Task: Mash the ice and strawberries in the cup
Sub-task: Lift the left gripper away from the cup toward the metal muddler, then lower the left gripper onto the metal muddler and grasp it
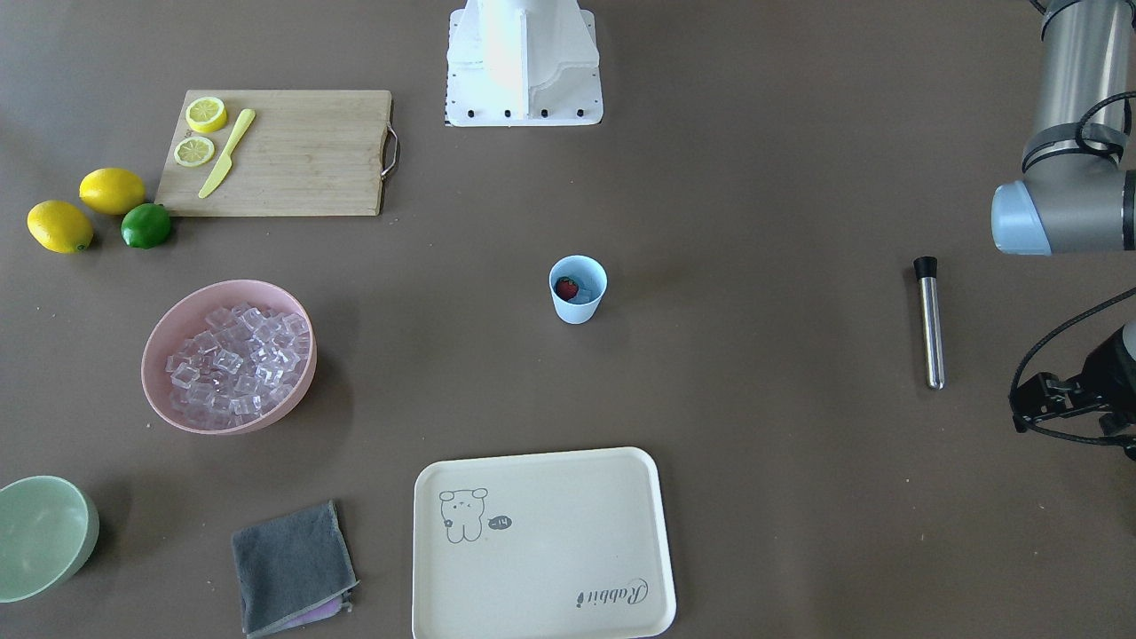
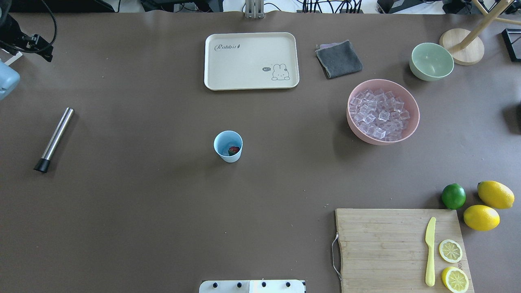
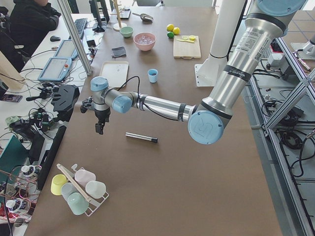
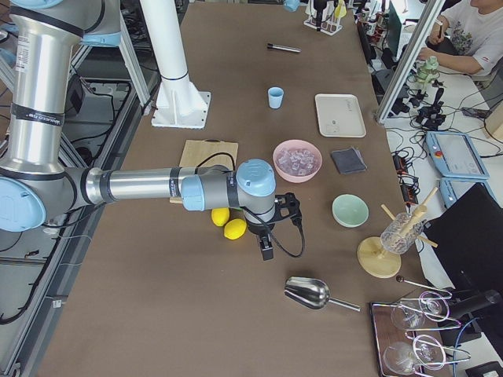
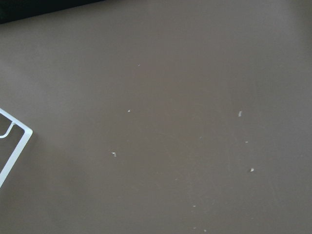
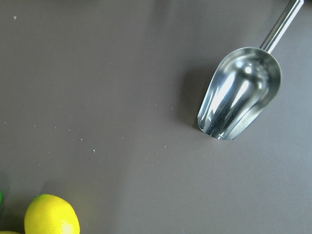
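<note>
The light-blue cup [image 1: 578, 288] stands upright mid-table, also in the overhead view [image 2: 228, 145]. A red strawberry [image 1: 567, 287] lies inside it with some clear ice [image 1: 586, 296]. Many more ice cubes [image 1: 238, 359] fill the pink bowl [image 1: 164, 390]. A steel muddler [image 1: 929, 321] with a black tip lies flat on the robot's left side. My left gripper [image 3: 100, 129] hangs over bare table beyond the muddler; I cannot tell if it is open. My right gripper [image 4: 267, 250] hangs near two lemons, far from the cup; I cannot tell its state.
A cutting board [image 1: 302, 169] holds lemon slices and a yellow knife [image 1: 227, 153]. Beside it lie two lemons [image 1: 112, 190] and a lime [image 1: 146, 225]. A cream tray [image 1: 568, 532], grey cloth [image 1: 291, 566] and green bowl [image 1: 40, 535] sit along the far edge. A steel scoop [image 6: 241, 92] lies under the right wrist.
</note>
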You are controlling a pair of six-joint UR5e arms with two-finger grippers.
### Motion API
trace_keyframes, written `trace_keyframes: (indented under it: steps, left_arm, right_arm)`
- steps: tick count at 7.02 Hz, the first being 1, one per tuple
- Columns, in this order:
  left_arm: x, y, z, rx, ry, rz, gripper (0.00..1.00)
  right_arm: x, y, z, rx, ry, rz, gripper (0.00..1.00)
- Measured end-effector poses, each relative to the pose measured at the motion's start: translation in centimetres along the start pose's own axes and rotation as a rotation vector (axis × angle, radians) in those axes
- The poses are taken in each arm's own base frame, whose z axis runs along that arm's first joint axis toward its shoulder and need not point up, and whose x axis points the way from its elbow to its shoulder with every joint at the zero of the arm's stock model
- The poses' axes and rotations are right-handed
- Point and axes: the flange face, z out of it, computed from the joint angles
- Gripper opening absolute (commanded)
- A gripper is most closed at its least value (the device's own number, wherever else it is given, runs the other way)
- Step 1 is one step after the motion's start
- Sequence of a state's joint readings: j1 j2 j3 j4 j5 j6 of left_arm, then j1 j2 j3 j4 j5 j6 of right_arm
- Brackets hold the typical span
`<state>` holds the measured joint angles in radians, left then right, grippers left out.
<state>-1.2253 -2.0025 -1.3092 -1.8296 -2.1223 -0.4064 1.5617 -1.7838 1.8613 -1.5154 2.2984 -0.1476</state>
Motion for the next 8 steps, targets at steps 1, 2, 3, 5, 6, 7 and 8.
trace_keyframes:
  steps: [1,2,3,5,6,7,8]
  left_arm:
    - [0.8,0.8,1.2,-0.024,0.026,0.002,0.98]
    - [2.8,1.7,3.1,-0.049,0.048,0.026,0.98]
    - [4.5,2.9,5.1,-0.062,0.068,0.045,0.98]
    - [4.8,6.6,8.7,-0.074,0.093,0.051,0.98]
    - [4.2,7.9,9.5,-0.078,0.096,0.046,0.97]
    - [3.7,9.0,9.7,-0.081,0.101,0.033,0.95]
    - [3.4,9.9,9.5,-0.086,0.111,0.017,0.85]
  right_arm:
    - [0.4,-0.2,-0.5,0.012,0.013,0.027,0.99]
    - [0.9,-1.1,-0.8,0.022,0.029,0.035,0.99]
    - [1.3,-2.4,-0.8,0.026,0.043,0.036,0.99]
    - [2.2,-4.1,-0.4,0.023,0.048,0.038,0.99]
    - [2.3,-4.5,-0.4,0.025,0.049,0.037,0.99]
    - [2.0,-5.0,-0.7,0.034,0.048,0.029,0.99]
    - [1.4,-5.4,-1.4,0.048,0.044,0.020,0.99]
